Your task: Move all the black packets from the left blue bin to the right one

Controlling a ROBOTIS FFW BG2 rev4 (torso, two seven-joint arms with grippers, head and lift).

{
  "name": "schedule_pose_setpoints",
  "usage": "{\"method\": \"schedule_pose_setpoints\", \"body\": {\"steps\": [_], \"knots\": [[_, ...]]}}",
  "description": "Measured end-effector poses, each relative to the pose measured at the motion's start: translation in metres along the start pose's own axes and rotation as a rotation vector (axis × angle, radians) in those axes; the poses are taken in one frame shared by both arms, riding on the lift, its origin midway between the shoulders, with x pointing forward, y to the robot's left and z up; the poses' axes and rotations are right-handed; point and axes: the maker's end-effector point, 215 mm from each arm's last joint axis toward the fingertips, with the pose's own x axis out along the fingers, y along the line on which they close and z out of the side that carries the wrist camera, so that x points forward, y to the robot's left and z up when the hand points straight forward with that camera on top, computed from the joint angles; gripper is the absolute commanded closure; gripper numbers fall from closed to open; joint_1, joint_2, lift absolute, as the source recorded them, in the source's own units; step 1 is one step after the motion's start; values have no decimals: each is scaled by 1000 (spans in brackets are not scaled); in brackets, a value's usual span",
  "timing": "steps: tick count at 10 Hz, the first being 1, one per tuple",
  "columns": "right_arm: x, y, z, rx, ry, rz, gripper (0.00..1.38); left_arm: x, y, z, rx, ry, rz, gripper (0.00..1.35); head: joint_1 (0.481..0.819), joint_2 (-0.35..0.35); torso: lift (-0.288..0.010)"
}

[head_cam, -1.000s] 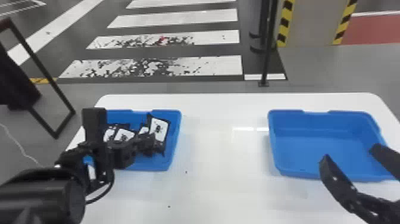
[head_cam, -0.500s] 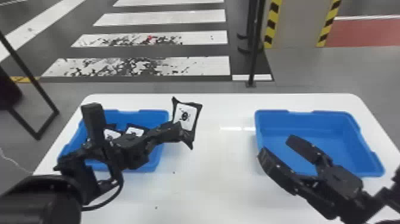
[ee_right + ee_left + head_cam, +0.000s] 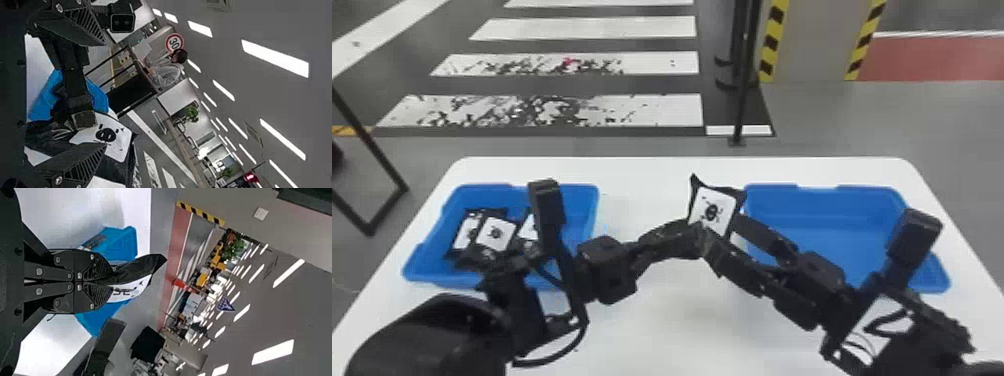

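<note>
Left gripper (image 3: 110, 281) was clamped on a black packet (image 3: 713, 207), 12 o'clock, between bins | right gripper (image 3: 105, 94) was open astride it, contact unclear | left blue bin (image 3: 580, 212), 10 o'clock, held at least three more packets (image 3: 496, 234) | handover looked unfinished; delivery to right bin (image 3: 827, 240), 2 o'clock, remained

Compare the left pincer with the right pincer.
The left pincer is shut on a black packet; the right pincer is open, its fingers apart. The left pincer is on the left bin's side of the packet, the right pincer on the right bin's. Both are black and two-fingered.
</note>
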Motion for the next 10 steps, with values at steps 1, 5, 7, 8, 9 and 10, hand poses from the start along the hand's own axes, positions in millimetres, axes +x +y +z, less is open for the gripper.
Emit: {"method": "schedule_pose_setpoints", "body": {"steps": [1,5,7,8,9,10], "knots": [[4,-11,2,-3,4,-8,107,7,-11,-5,-1,11,-26,1208,695,1,-140],[-8,-71,19,-46,4,-129,102,11,-25,-10,-11,21,-59,1208,695,-72,-140],[-25,-91,26,-63,-7,-193,102,8,-21,-8,-9,16,-50,1208,695,-101,-140],[-29,-95,28,-62,-8,-207,104,7,-20,-7,-9,15,-48,1208,695,-110,-140],[-29,-95,25,-51,3,-205,104,7,-21,-8,-10,17,-52,1208,695,-111,-140],[-25,-93,22,-40,11,-196,105,10,-25,-8,-11,18,-62,1208,695,-111,-140]]}}
